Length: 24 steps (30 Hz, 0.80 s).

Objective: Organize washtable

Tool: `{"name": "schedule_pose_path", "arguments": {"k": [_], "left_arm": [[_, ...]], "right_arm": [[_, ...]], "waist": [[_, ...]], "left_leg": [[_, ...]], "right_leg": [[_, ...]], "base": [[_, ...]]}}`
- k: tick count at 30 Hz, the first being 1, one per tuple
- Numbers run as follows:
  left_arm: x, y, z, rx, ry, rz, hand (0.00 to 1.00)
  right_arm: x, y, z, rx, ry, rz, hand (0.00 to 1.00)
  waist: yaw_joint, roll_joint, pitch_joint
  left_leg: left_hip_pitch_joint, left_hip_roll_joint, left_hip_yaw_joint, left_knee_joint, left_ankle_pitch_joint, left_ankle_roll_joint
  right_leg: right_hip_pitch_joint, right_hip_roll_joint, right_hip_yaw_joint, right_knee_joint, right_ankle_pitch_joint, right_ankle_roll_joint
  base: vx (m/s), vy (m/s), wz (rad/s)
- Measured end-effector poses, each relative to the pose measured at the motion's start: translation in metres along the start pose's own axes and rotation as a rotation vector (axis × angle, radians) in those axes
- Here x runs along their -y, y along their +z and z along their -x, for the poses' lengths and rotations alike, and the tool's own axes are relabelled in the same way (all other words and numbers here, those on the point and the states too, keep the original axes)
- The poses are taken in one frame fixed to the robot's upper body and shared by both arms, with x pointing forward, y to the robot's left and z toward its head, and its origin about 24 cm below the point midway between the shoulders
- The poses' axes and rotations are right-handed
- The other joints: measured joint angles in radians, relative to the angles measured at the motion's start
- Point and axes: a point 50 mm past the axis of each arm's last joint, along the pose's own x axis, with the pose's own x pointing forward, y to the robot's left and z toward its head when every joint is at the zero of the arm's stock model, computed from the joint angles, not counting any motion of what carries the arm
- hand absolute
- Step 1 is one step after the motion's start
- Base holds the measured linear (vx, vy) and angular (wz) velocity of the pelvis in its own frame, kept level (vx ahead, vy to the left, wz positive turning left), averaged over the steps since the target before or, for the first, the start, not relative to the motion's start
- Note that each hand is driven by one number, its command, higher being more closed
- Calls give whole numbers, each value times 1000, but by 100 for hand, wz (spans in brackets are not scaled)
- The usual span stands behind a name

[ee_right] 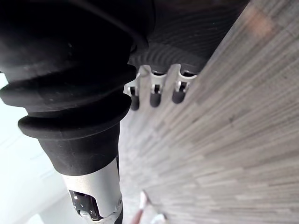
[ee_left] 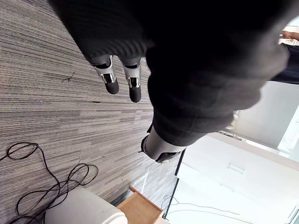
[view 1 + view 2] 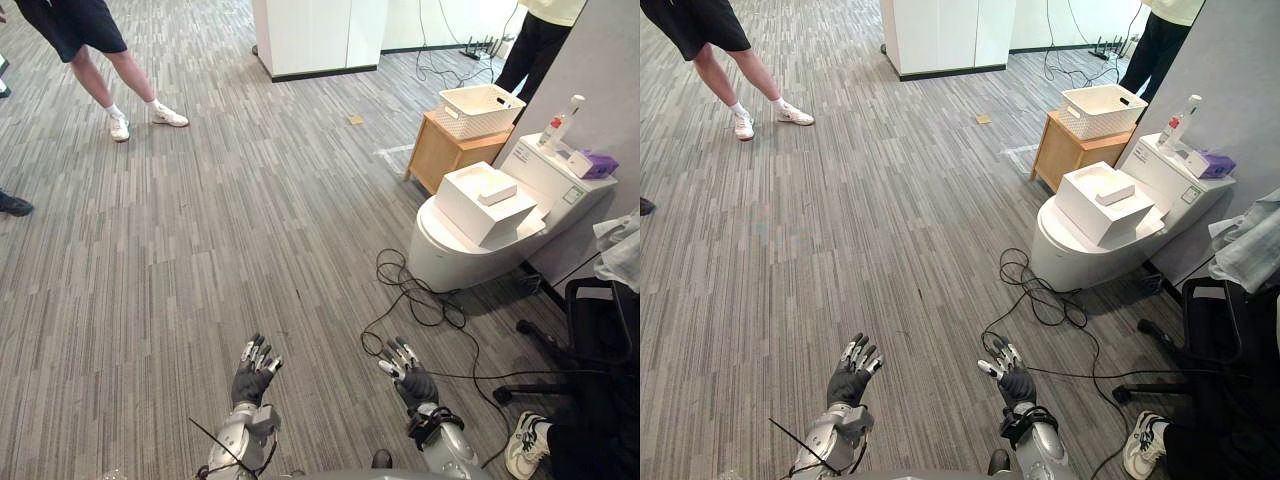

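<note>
Your left hand (image 3: 255, 375) and right hand (image 3: 410, 378) hang spread and empty over open carpet (image 3: 250, 220) well short of the toilet (image 3: 440, 268), whose tank (image 3: 545, 182) carries one bottle (image 3: 560, 124) and one purple pack (image 3: 595, 164), its lid one white box (image 3: 480, 208), with one basket (image 3: 482, 110) just beyond.

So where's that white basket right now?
The white basket sits on the robot's right, at the upper right of the left eye view. It stands on the small wooden stand, just beyond the toilet.
</note>
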Motion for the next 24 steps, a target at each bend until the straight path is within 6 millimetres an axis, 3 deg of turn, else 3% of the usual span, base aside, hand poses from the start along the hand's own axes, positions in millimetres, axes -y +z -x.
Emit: {"name": "schedule_pose_path", "arguments": {"k": [8, 11, 15, 17, 20, 23, 24], "left_arm": [[-12, -16, -5, -104, 19, -55, 0], [-15, -27, -8, -167, 28, -85, 0], [-18, -36, -2, -207, 36, -96, 0], [-22, -41, 2, -235, 54, -98, 0], [-26, -45, 7, -252, 79, -96, 0], [-27, -43, 7, -246, 86, -96, 0], [-26, -41, 6, -233, 83, -93, 0]], "right_arm": [[38, -13, 7, -91, -175, 14, 0], [45, -19, 6, -137, -207, 31, 0], [35, -28, -1, -200, -167, 56, 0], [22, -29, -8, -219, -104, 92, 0], [5, -31, -16, -227, -32, 112, 0], [1, -30, -19, -224, -19, 114, 0], [4, -31, -18, -230, -26, 120, 0]], "waist": [[-7, 22, 11], [-7, 21, 11], [2, 15, 12], [21, 11, 13], [32, 8, 12], [29, 5, 14], [28, -1, 16]], "left_leg": [[1, 3, 12, -4, 8, -13], [0, -1, -37, -36, 40, -19], [1, -4, -98, -81, 80, -13], [1, -5, -117, -107, 95, -17], [-2, -6, -124, -112, 99, -15], [-5, -12, -123, -110, 93, -18], [-20, -16, -123, -92, 78, -3]], "right_leg": [[-10, -3, 17, 13, -2, -2], [-19, -11, -36, 59, -33, -3], [-18, -22, -98, 92, -58, -3], [-18, -23, -121, 94, -61, -3], [-18, -26, -129, 95, -61, -3], [-22, -33, -129, 104, -71, 4], [-47, -48, -128, 152, -104, 7]], "base": [[-30, -18, -3], [-54, -32, 42], [-55, -23, 57], [-58, -17, 30], [-26, 4, 13], [6, 11, 1], [14, 32, 3]]}}
